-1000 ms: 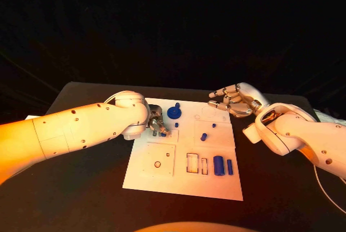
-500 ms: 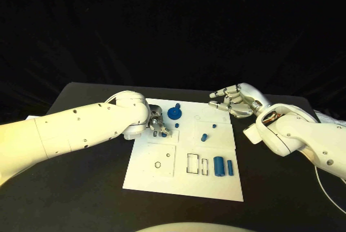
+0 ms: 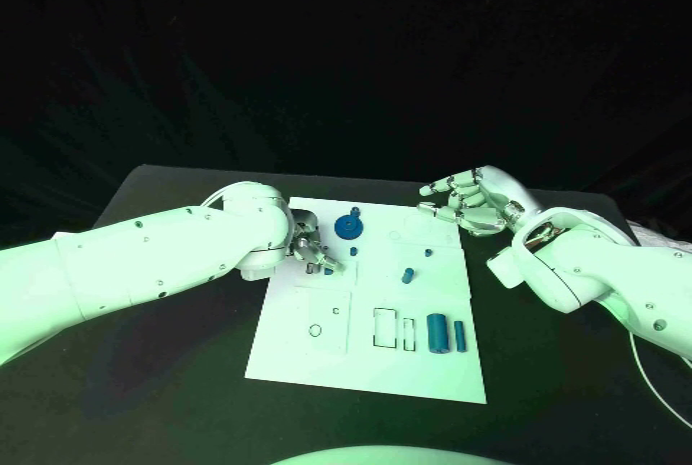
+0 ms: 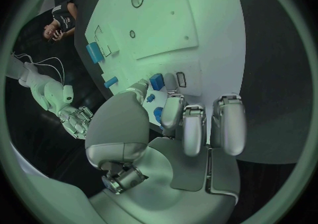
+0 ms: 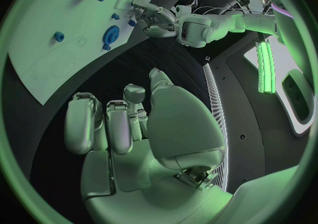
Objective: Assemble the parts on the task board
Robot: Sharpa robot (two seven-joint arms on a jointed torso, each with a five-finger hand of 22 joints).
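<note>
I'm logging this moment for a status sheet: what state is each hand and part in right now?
left hand: low over the board's left side, fingertips at a small blue part, grip unclear.
right hand: fingers curled, holding nothing, off the board's far right corner.
blue gear: flat on the task board.
large blue cylinder: lying beside the slim blue pin.

Found no readable text, label, brand, number or sign anywhere. Saw only thin outlined shapes and small holes printed on the task board (image 3: 310, 337), too plain to count as writing. Noted no markings on either arm or on the table (image 3: 159, 385).
</note>
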